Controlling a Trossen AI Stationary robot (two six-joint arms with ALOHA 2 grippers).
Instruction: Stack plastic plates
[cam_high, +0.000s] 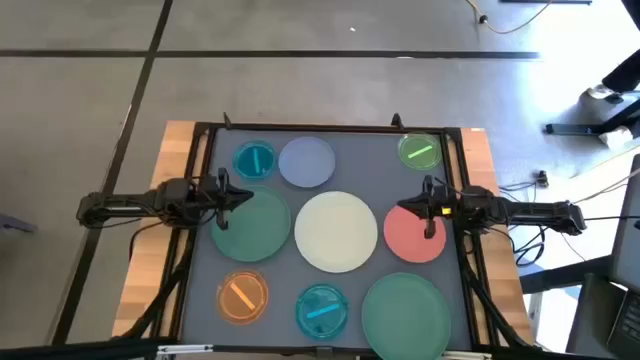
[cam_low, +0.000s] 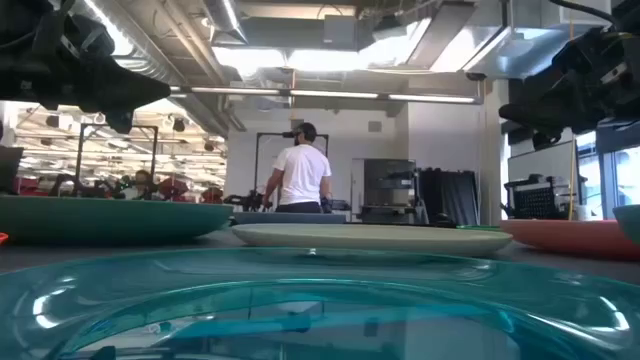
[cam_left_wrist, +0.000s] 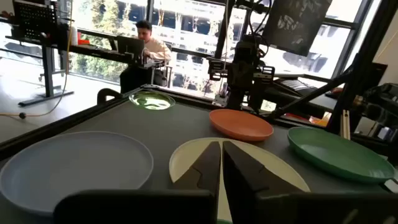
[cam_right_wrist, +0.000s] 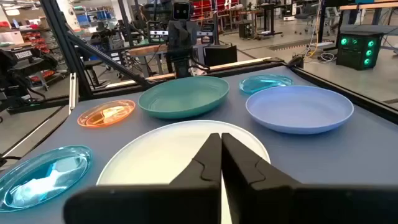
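Nearest us along the table's (cam_high: 200, 300) front edge we see an orange plate (cam_high: 242, 296), a teal plate (cam_high: 322, 309) and a large green plate (cam_high: 406, 314) at the front right corner. Mid-table, the cream plate (cam_high: 336, 231) lies between a second green plate (cam_high: 256, 226) and a pink plate (cam_high: 414, 235); the left gripper (cam_high: 240, 195) and right gripper (cam_high: 412, 207) hover over those two, both with fingers pressed together, gripping nothing. Along the far edge sit blue (cam_high: 254, 160), lavender (cam_high: 307, 162) and small green (cam_high: 420, 152) plates.
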